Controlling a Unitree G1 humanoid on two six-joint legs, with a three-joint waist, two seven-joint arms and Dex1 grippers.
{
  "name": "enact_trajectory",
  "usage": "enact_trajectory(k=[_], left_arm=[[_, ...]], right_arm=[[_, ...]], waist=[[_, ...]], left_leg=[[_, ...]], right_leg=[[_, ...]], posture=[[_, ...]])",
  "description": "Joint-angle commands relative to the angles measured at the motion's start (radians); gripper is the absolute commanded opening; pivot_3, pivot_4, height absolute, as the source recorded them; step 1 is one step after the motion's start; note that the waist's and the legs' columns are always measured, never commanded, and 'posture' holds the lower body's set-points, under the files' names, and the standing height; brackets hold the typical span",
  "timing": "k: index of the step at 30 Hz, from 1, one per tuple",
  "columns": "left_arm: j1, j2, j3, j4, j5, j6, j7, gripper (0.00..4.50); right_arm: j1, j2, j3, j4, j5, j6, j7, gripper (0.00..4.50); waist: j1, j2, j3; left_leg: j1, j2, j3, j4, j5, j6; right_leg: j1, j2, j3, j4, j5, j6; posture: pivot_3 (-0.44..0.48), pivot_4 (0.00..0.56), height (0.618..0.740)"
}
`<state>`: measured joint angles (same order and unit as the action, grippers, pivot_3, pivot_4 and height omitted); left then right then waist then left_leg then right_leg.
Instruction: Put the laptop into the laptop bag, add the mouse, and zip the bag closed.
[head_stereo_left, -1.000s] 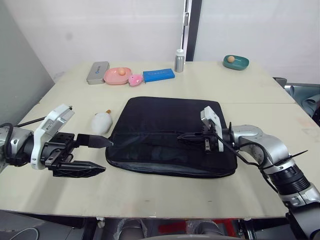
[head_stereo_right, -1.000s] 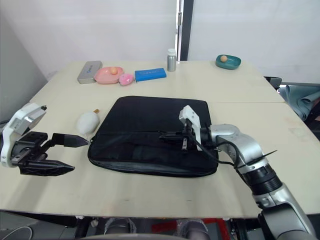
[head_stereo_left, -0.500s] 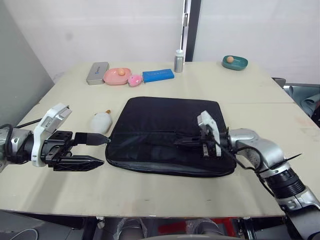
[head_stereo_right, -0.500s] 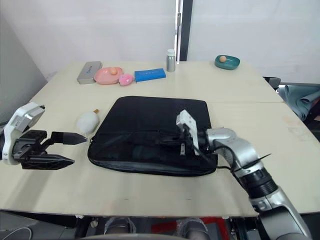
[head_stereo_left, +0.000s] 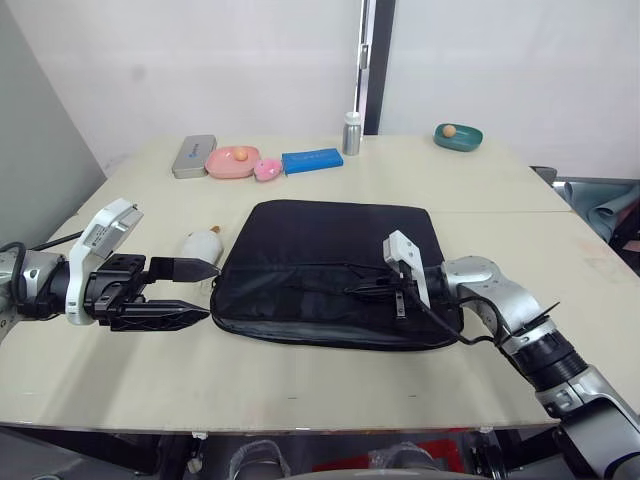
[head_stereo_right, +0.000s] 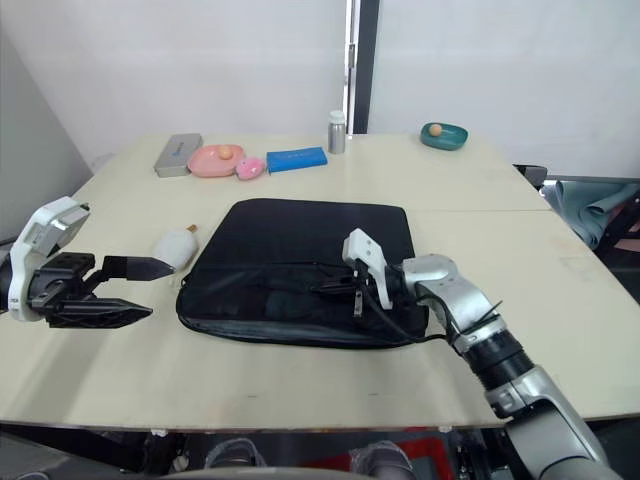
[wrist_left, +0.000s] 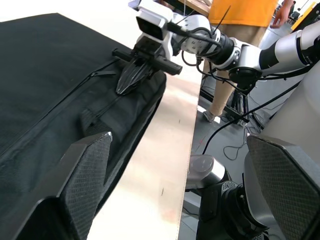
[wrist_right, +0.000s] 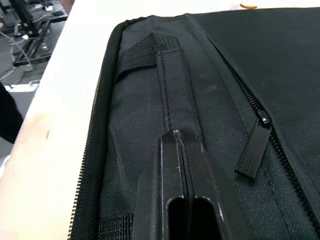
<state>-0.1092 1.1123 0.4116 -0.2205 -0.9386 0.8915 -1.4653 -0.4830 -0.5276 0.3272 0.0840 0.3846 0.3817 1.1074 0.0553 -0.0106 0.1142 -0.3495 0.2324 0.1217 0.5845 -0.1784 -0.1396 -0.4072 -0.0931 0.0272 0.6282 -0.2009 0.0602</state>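
Note:
The black laptop bag (head_stereo_left: 330, 255) lies flat in the middle of the table. My right gripper (head_stereo_left: 350, 291) is shut and rests low over the bag's front panel, near the strap handle (wrist_right: 167, 75). A zipper pull (wrist_right: 252, 150) lies just beside the shut fingers, not between them. My left gripper (head_stereo_left: 208, 292) is open, level with the bag's left edge and just off it, with nothing between its fingers. The laptop and the mouse are hidden or out of view.
A white egg plush (head_stereo_left: 201, 245) lies left of the bag, close to my left gripper. Along the far edge stand a grey tin case (head_stereo_left: 192, 156), a pink dish (head_stereo_left: 233, 158), a pink toy (head_stereo_left: 267, 170), a blue box (head_stereo_left: 312, 160), a bottle (head_stereo_left: 352, 133) and a green dish (head_stereo_left: 458, 135).
The head view has shifted and tilted. My right gripper stays shut over the bag and has crept a little toward the bag's middle. The left gripper stays open beside the bag's left edge.

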Motion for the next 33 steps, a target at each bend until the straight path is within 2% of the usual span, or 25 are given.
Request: enact_trajectory(k=[1,11,17,19,25,30,33], left_arm=[[0.012,0.017,0.020,-0.006,-0.003,0.003,0.002,4.50],[0.010,0.001,0.016,0.018,-0.013,0.004,0.022,4.50],[-0.004,-0.007,0.000,0.023,-0.012,0.003,0.027,4.50],[-0.007,-0.013,-0.008,0.021,-0.013,0.004,0.031,4.50],[-0.008,-0.017,-0.014,0.019,-0.016,0.005,0.032,4.50],[-0.008,-0.019,-0.018,0.024,-0.014,0.003,0.029,4.50],[-0.012,-0.020,-0.021,0.027,-0.012,0.000,0.028,4.50]], right_arm=[[0.049,-0.011,0.006,0.101,-0.042,0.058,0.003,0.02],[0.048,-0.032,-0.046,-0.013,0.036,0.126,0.095,0.02],[0.026,-0.041,-0.076,-0.042,0.044,0.143,0.104,0.02],[0.012,-0.041,-0.116,-0.092,0.094,0.171,0.105,0.02],[0.023,-0.078,-0.161,-0.234,0.158,0.231,0.113,0.02],[0.050,-0.127,-0.142,-0.270,0.133,0.227,0.120,0.02],[0.053,-0.143,-0.073,-0.207,0.024,0.172,0.097,0.02]], waist=[[0.002,0.000,-0.002],[0.010,0.000,-0.002],[0.003,0.000,-0.001],[0.002,0.001,-0.001],[0.007,0.002,0.003],[0.007,0.002,0.003],[0.005,0.002,0.003]], left_leg=[[0.000,0.000,0.000,0.000,0.000,0.000],[-0.002,0.000,0.000,-0.001,0.000,0.000],[-0.012,0.001,0.000,-0.009,0.000,0.000],[-0.018,0.001,0.000,-0.009,0.000,0.001],[-0.019,0.001,0.000,-0.009,0.000,0.000],[-0.020,0.001,0.000,-0.010,0.000,0.000],[-0.020,0.001,0.000,-0.010,0.000,0.000]], right_leg=[[0.001,0.000,0.000,0.000,0.000,0.000],[0.000,0.000,0.000,-0.001,0.000,0.000],[-0.009,0.001,-0.003,-0.009,-0.002,-0.004],[-0.013,0.001,-0.004,-0.009,-0.002,-0.005],[-0.016,0.001,-0.004,-0.009,-0.002,-0.005],[-0.018,0.001,-0.004,-0.010,-0.002,-0.005],[-0.018,0.001,-0.004,-0.010,-0.002,-0.004]], posture=[[0.000,0.150,0.740],[0.000,0.150,0.740],[0.000,0.150,0.740],[0.000,0.150,0.740],[0.000,0.150,0.740],[0.000,0.150,0.740],[0.000,0.150,0.740]])
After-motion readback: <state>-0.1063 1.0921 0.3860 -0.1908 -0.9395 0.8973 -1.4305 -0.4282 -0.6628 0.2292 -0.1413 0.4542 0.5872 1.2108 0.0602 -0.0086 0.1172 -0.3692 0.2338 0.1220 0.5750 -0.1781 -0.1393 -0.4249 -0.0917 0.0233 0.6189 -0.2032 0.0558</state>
